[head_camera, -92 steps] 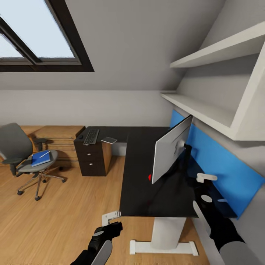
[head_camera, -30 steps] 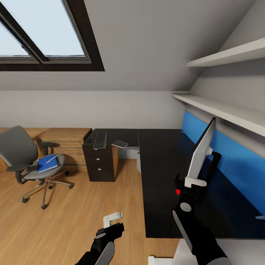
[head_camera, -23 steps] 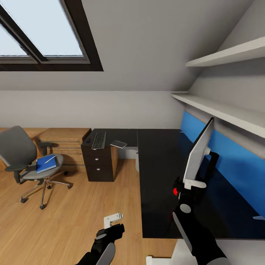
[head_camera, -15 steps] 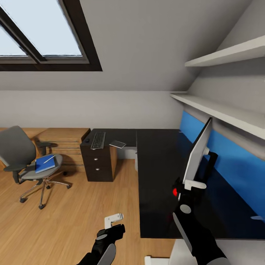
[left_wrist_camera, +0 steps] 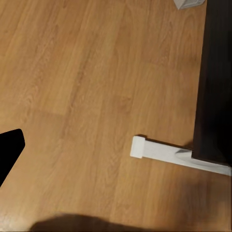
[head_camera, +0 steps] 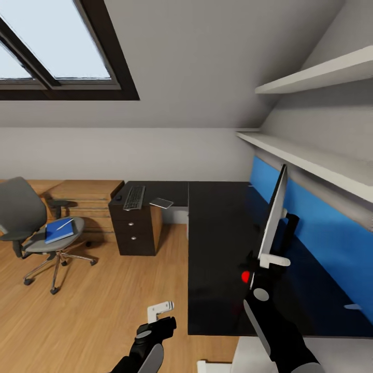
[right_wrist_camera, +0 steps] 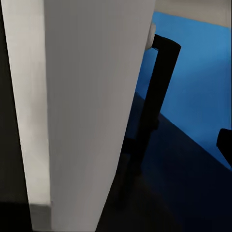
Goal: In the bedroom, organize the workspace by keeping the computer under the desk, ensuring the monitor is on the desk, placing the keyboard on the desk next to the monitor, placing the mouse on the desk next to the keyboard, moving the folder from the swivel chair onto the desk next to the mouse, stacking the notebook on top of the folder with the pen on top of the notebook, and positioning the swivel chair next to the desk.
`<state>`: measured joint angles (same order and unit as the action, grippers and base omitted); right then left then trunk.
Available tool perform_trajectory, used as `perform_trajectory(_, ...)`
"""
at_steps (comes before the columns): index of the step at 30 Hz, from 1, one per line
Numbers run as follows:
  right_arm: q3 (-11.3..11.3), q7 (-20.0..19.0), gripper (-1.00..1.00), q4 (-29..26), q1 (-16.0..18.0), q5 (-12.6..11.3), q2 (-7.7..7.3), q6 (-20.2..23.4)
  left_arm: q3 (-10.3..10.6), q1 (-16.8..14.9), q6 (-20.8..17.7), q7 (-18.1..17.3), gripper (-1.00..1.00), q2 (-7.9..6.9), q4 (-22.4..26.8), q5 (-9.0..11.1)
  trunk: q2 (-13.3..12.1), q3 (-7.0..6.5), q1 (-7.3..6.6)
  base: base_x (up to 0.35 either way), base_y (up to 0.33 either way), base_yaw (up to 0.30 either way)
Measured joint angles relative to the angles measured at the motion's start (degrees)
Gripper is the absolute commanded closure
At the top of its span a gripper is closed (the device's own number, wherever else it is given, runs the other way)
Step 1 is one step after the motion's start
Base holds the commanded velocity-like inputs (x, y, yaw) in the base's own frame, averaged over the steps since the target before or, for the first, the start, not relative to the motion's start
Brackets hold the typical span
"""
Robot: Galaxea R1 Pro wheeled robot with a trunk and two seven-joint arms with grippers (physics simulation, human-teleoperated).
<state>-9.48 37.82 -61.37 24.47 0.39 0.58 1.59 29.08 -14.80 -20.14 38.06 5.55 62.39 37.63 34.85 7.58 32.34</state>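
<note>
Attic bedroom with a wood floor (head_camera: 77,311): right gripper (head_camera: 265,260) open at the monitor (head_camera: 273,215) standing on the desk (head_camera: 217,248), left gripper (head_camera: 159,310) idle, can't tell its state, folder (head_camera: 58,231) sits on the swivel chair (head_camera: 31,223).

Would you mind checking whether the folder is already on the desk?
No, the folder lies on the swivel chair's seat, apart from the desk.
</note>
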Motion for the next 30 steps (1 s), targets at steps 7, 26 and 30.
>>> perform_trajectory(7, -0.02, -0.03, -1.00, 0.03, 0.00, 0.01, -0.02, 0.00, -0.07, 0.00, 0.00, 0.01, -1.00, 0.01, -0.07, -0.08, 0.00, 0.00, 0.00, 0.000, -0.159, 0.000)
perform_trajectory(26, -0.25, -0.06, -1.00, 0.02, 0.00, -0.12, 0.09, -0.91, -0.09, 0.00, 0.00, 0.00, -1.00, 0.00, -0.08, -0.08, 0.00, 0.00, 0.01, -0.087, -0.131, 0.000)
perform_trajectory(30, -0.30, -0.14, -1.00, 0.01, 0.00, -0.07, 0.00, -1.00, -0.09, 0.00, 0.00, 0.01, -1.00, 0.00, -0.08, -0.08, 0.00, 0.00, 0.01, -0.084, -0.086, 0.000)
